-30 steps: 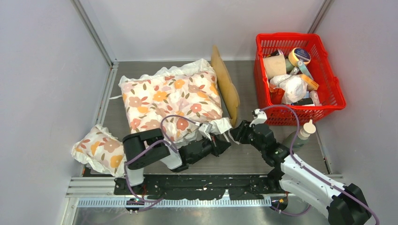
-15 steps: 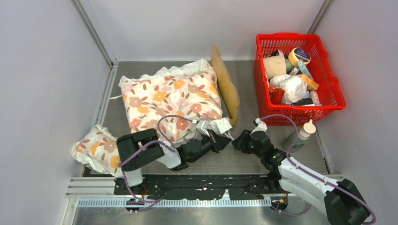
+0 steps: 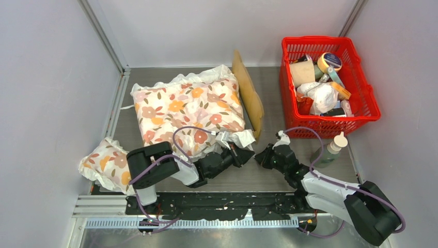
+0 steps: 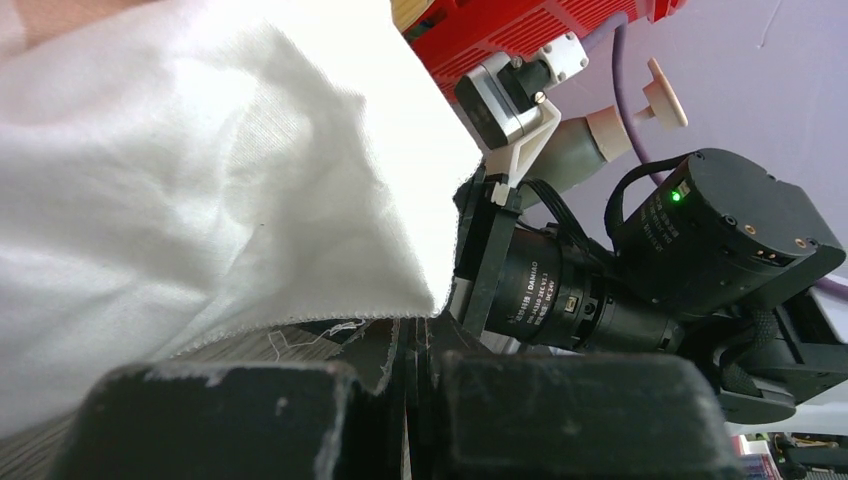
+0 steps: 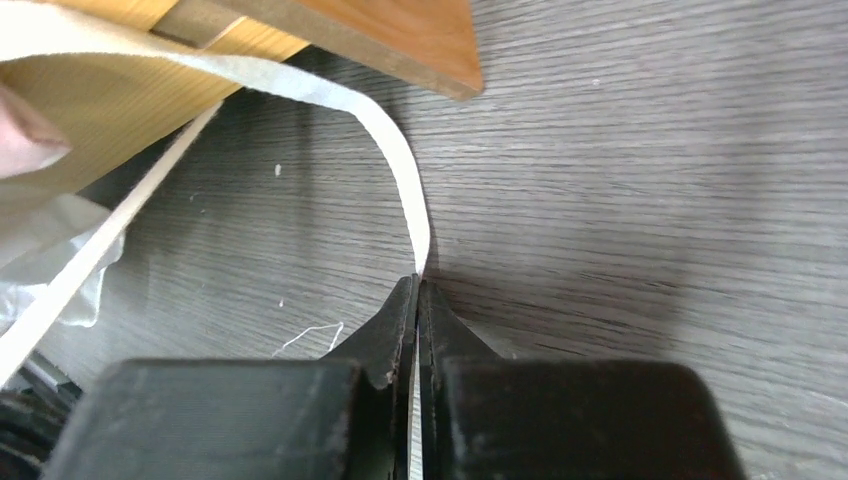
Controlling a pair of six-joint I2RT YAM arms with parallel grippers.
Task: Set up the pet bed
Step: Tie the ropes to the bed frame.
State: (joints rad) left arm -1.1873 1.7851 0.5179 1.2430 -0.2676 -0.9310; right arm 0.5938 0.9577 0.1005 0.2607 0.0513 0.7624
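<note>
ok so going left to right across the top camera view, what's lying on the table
small floral pillow → big floral cushion → wooden headboard → red basket; the bottle overlaps the basket, so it's left out

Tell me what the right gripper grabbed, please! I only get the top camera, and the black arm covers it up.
Observer: The right wrist camera shows the right gripper shut on a thin white strap that lies looped on the grey table.
Operator: And the left one? From up here I just see white stuff near it.
Observer: In the left wrist camera, the left gripper is shut on a thin white strap.
</note>
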